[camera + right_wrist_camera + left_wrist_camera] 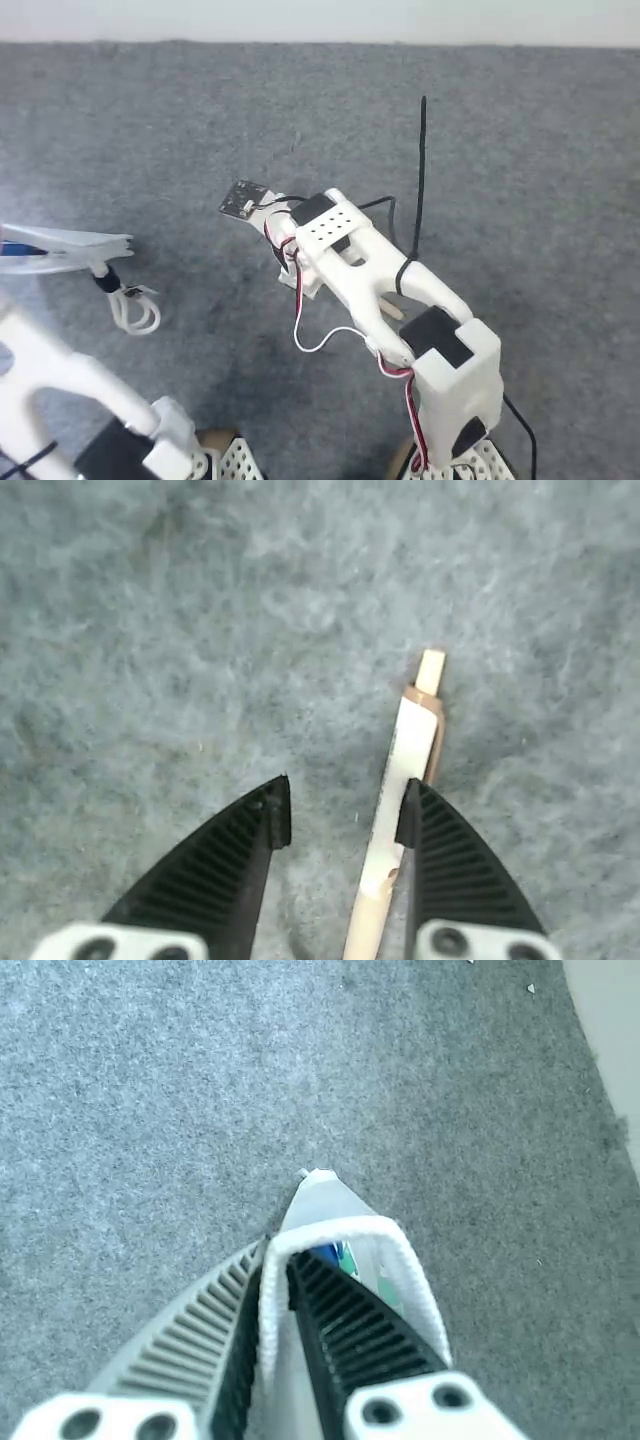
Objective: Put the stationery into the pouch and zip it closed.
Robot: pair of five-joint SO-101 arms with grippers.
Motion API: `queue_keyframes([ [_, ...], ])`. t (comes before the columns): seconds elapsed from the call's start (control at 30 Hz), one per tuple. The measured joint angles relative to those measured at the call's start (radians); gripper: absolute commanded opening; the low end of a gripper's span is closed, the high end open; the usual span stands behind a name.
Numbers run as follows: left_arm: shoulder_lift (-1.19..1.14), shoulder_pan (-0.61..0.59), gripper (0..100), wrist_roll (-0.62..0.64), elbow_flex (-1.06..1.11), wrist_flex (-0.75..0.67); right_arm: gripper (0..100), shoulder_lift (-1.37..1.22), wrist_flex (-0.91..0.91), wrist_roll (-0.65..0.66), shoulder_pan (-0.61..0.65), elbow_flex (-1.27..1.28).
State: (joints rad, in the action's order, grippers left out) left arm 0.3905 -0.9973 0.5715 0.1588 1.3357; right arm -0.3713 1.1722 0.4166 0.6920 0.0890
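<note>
Pouch (70,248), white, held at left edge of table over grey carpet (500,150); white cord loop (137,312) trails from it on near side. Left gripper (275,1260) clenched on pouch rim; we see something blue (327,1254) inside opening. Right gripper (345,810) near table centre, fingers parted, straddling cream pen (412,740) lying flat on carpet. Pen close against one finger; we cannot tell whether they touch.

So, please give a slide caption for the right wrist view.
Open right gripper over a cream plastic pen on grey carpet.
</note>
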Motion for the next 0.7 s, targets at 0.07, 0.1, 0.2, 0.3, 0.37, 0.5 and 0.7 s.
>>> queue_keyframes([
  [0.07, 0.000, 0.000, 1, 0.000, 0.000, 0.000, 16.6, -0.005, -0.005, 0.002, -0.021, -0.003],
  [0.1, 0.000, 0.000, 1, 0.000, 0.000, 0.000, 16.6, -0.012, -0.005, 0.002, -0.029, -0.008],
  [0.2, 0.000, 0.000, 1, 0.000, 0.000, 0.000, 16.6, -0.058, -0.006, 0.000, -0.057, -0.014],
  [0.3, 0.000, 0.000, 1, 0.000, 0.000, 0.000, 16.6, -0.084, 0.002, 0.000, -0.054, -0.044],
  [0.37, 0.000, 0.000, 1, 0.000, 0.000, 0.000, 16.3, -0.104, 0.002, 0.000, -0.061, -0.069],
  [0.5, 0.000, 0.000, 1, 0.000, 0.000, 0.000, 5.1, -0.112, 0.002, 0.000, -0.068, -0.078],
  [0.7, 0.000, 0.000, 1, 0.000, 0.000, 0.000, 0.5, -0.117, -0.006, 0.000, -0.078, -0.094],
])
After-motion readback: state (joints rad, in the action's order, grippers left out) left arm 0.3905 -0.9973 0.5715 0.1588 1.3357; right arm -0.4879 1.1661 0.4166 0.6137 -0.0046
